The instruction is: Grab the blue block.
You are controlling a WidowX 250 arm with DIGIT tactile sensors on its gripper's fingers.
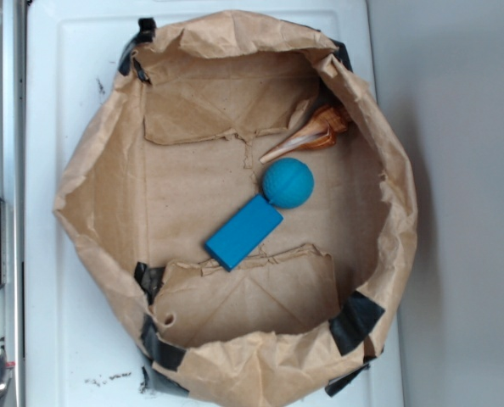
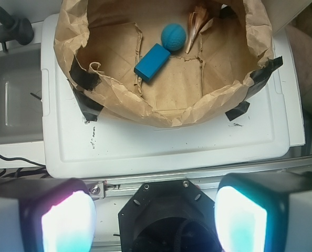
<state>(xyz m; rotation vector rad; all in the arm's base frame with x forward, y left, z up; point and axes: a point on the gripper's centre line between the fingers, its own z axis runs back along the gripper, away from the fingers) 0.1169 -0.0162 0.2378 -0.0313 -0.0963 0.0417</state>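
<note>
The approach has not begun: the gripper (image 2: 155, 220) hangs with jaws wide, well apart from the blue block (image 1: 243, 231), which lies flat in the paper bag (image 1: 91, 161) touching the blue ball (image 1: 288, 182), so the next move calls for descending astride its narrow sides.

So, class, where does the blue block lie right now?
In the exterior view the blue block lies flat on the floor of the brown paper bag, near its middle, its upper end touching the blue ball.
</note>
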